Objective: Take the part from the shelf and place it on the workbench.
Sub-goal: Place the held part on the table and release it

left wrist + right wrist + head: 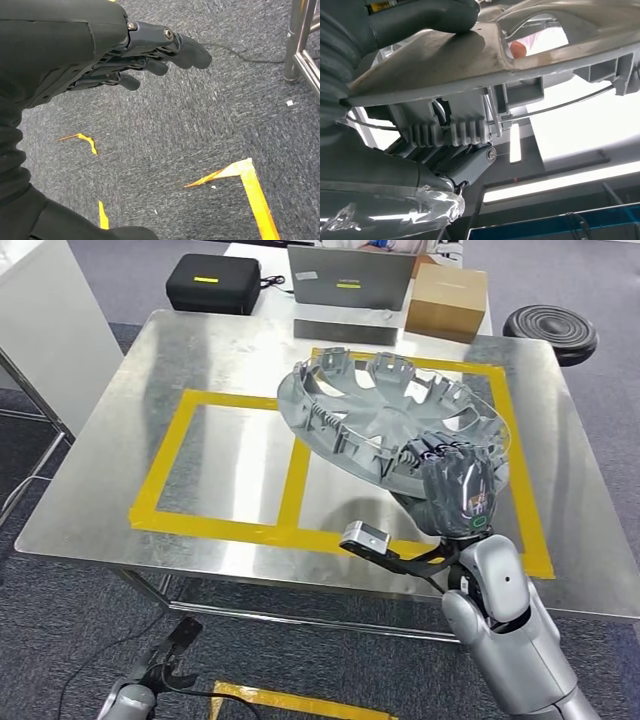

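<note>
1. The grey hubcap (389, 415) hangs tilted above the metal workbench (226, 455), over its yellow tape squares.
2. The right hand (453, 485) grips the hubcap's near rim, thumb on one face and fingers (471, 162) under the other.
3. The left hand (113, 50) hangs low over grey carpet (188, 135), fingers straight and holding nothing.

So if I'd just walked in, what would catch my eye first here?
Probably the big grey wheel cover, held tilted above the shiny metal workbench by the robot's right hand at its near rim. Next, the bright yellow tape rectangles marked on the bench top. The left hand hangs low over grey carpet, holding nothing.
</note>
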